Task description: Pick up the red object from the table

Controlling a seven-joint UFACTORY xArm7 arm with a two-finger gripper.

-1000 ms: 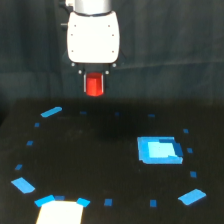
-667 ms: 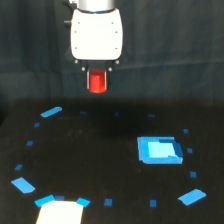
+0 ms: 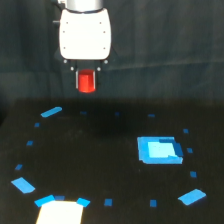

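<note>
High above the black table (image 3: 100,150), the gripper (image 3: 87,83) held the red object (image 3: 87,81) clamped between its fingers, clear of the blue rectangle (image 3: 159,150).

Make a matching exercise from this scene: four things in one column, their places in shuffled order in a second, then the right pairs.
Things:
1. small red-orange block
2. white-bodied gripper
3. large flat blue rectangle
4. pale patch

Places:
A. at the bottom edge of the black table, toward the exterior view's left
B. lying flat on the table, toward the exterior view's right
C. held between the fingers, lifted clear of the table
D. hanging from the top of the view, above the table

Pairs: 1-C, 2-D, 3-B, 4-A
</note>
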